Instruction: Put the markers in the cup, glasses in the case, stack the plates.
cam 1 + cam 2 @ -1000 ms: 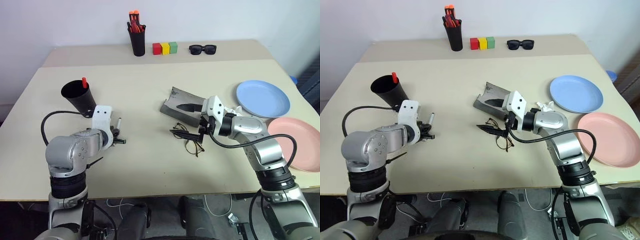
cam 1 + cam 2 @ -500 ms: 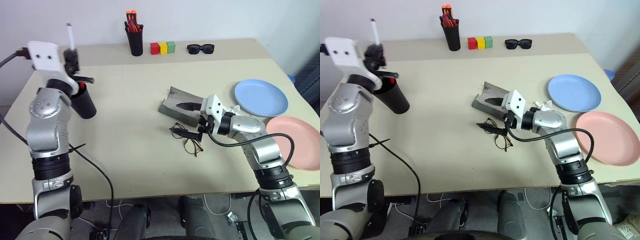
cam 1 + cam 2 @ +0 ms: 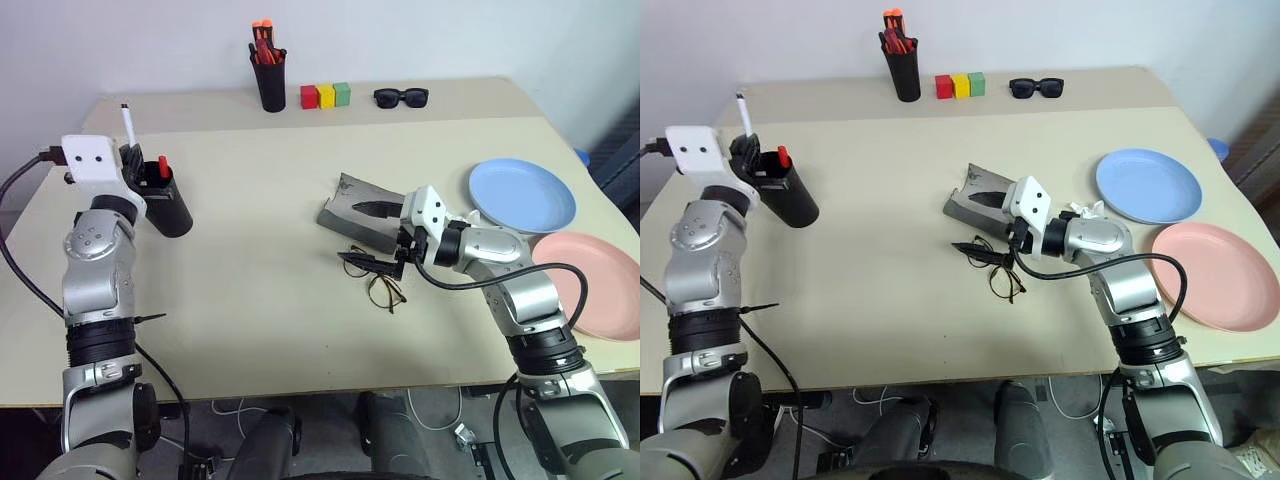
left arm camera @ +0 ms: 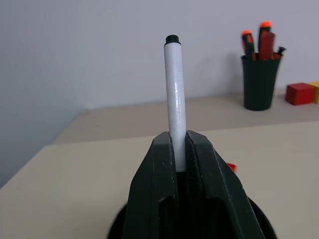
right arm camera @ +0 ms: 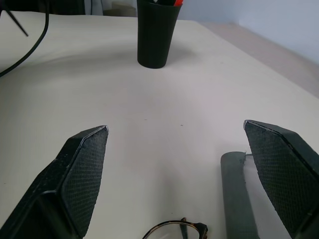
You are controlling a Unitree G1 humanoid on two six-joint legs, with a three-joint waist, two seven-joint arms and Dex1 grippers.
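My left gripper [image 3: 131, 158] is shut on the white marker [image 4: 175, 104], which stands upright out of its fingers. It hovers just over the mouth of the wide black cup [image 3: 168, 208] at the table's left. A red-ended marker [image 3: 162, 166] sticks out of that cup. My right gripper [image 5: 175, 127] is open wide, level, well above the table between the wire-framed glasses [image 3: 379, 284] and the open grey case [image 3: 348, 214]. It holds nothing. The light blue plate [image 3: 523, 196] and the salmon pink plate [image 3: 601, 290] lie side by side at the right.
At the back stand a narrower black cup with red-orange pens [image 3: 271, 82], three coloured blocks [image 3: 327, 96] and black sunglasses [image 3: 404, 97]. A black cable [image 3: 25, 270] loops from my left wrist. The pink plate reaches the table's right edge.
My left gripper lifted the white marker off the table, swung it left and up, then came down to the black cup's mouth. The right arm kept still.
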